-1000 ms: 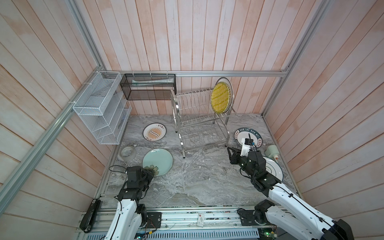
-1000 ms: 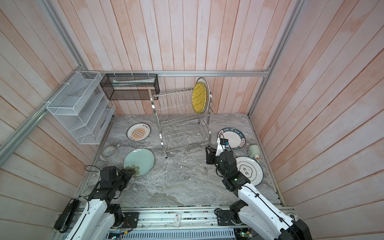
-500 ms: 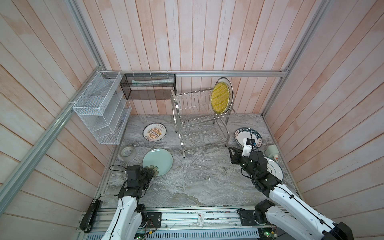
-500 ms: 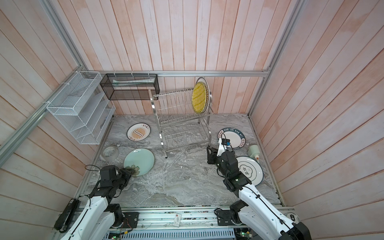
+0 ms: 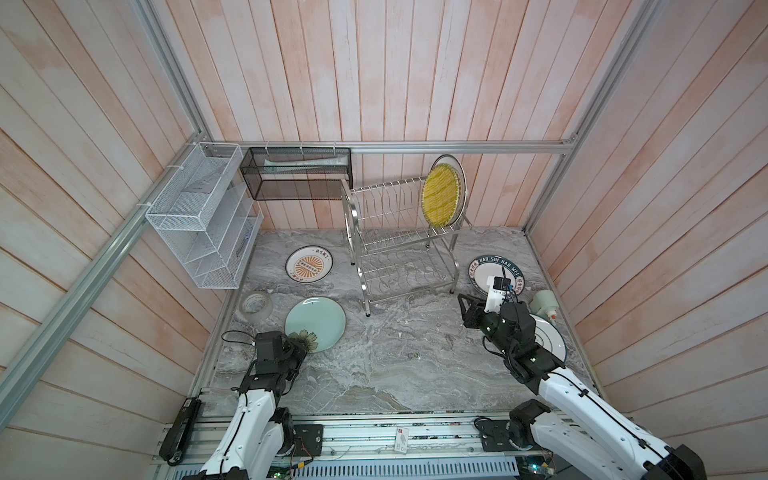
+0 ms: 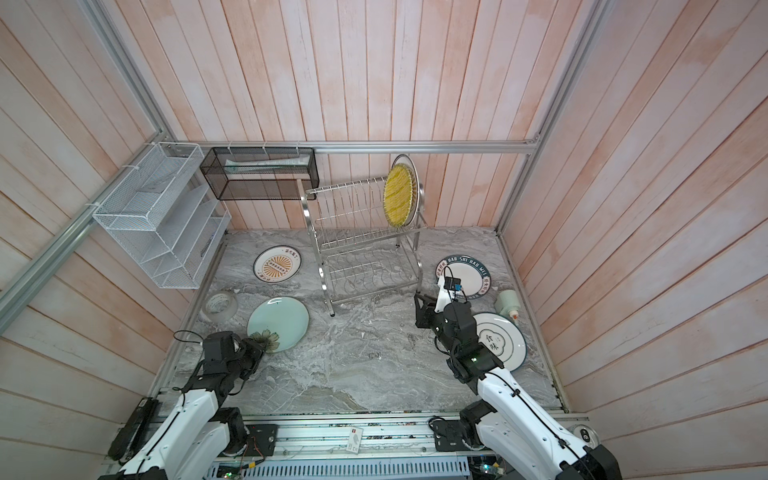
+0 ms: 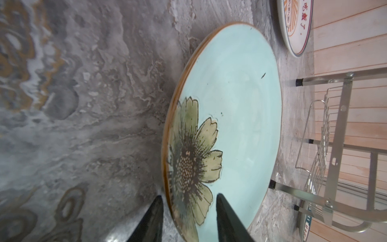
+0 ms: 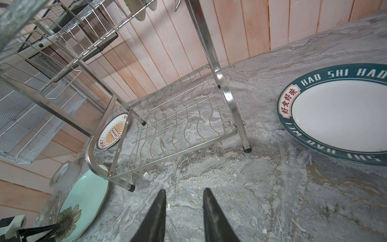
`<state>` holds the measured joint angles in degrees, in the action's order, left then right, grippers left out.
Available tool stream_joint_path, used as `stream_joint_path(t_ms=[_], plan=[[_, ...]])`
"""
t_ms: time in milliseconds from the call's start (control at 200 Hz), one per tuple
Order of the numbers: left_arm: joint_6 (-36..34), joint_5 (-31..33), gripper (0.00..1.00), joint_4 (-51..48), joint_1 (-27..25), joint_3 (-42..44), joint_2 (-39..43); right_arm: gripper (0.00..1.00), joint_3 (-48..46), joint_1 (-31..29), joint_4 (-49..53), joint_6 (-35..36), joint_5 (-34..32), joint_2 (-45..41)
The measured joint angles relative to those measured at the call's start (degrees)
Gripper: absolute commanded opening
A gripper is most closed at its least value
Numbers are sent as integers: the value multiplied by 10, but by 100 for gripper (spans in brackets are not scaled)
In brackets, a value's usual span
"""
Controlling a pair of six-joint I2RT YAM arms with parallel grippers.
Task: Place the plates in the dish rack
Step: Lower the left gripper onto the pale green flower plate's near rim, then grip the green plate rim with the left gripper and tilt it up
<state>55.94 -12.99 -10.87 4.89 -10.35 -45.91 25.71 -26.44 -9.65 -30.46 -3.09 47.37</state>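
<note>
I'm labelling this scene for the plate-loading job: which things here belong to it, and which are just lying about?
Belongs: dish rack; yellow plate standing in its top tier; half-hidden plate behind it; sunburst plate; green flower plate; lettered-rim plate; cloud plate.
Lying about: tape roll; white mesh organizer; black mesh basket; pale bottle.

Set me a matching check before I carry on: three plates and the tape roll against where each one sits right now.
Things:
1. yellow woven-look plate
2. pale green flower plate
3. lettered green-rim plate
4. tape roll

Places:
A. flat on the table, right of the dish rack in both top views
B. near the table's left edge
C. upright in the dish rack's upper tier
D. rim between the open fingers of the left gripper

Pairs: 1-C, 2-D, 3-A, 4-B
</note>
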Motion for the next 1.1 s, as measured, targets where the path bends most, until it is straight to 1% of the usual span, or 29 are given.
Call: stream_joint_path(t_ms=[185,340,655,805,835,895,1100], plan=[[0,-1,39,16,0,9,-7,31,-8,2,1,0,1,0],[0,-3,38,28,0,12,-13,31,-8,3,0,-1,2,0],[0,-5,30,57,1,15,-37,30,-15,7,0,-9,2,-9],[0,-5,28,71,3,19,-43,30,-16,8,3,-9,2,-21],[1,-5,27,74,3,20,-44,30,-16,9,3,-9,2,-23],[1,-5,20,76,4,21,-47,30,-17,11,3,-9,2,-26],[10,-5,14,86,7,24,-51,30,-19,15,3,-10,2,-27]])
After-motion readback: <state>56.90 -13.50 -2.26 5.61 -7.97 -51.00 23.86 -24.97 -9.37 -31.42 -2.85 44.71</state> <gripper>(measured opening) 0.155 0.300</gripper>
